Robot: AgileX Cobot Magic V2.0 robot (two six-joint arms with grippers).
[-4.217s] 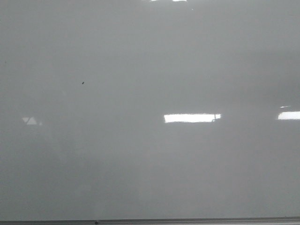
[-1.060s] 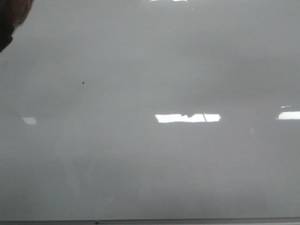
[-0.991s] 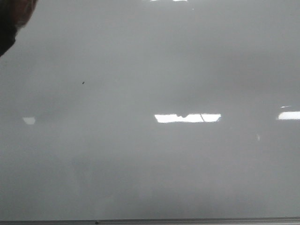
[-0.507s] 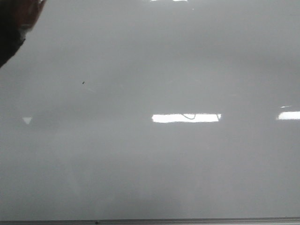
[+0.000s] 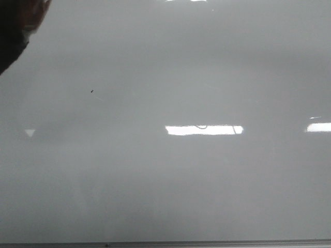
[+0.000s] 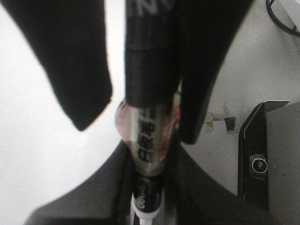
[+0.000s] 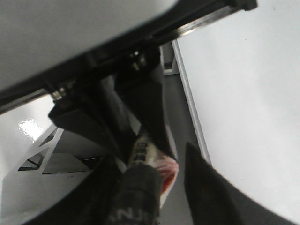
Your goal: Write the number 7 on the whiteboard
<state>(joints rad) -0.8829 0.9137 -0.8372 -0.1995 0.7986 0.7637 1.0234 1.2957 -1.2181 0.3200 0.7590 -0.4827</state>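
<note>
The whiteboard (image 5: 170, 186) fills the front view, pale grey and glossy, with a thin metal edge along the bottom. No number 7 shows on it; only the tiny dark speck (image 5: 92, 91) marks it. A dark shape with a pinkish end (image 5: 15, 31) pokes in at the upper left corner. In the left wrist view my left gripper (image 6: 138, 131) holds a marker (image 6: 149, 145) between its fingers, white end toward the wrist. In the right wrist view my right gripper (image 7: 150, 154) holds the same marker (image 7: 140, 152) near its black cap. The marker tip does not touch the board.
Bright rectangular reflections (image 5: 204, 130) lie across the board's middle and right (image 5: 318, 127). Beside the left gripper are a dark box (image 6: 262, 159) and a cable (image 6: 281, 18). The right wrist view shows a board edge strip (image 7: 187, 98) and a white frame (image 7: 42, 154).
The dark shape has come into the upper left corner of the front view and crept slightly further in. The middle reflection has stretched to the left. The board itself is unchanged.
</note>
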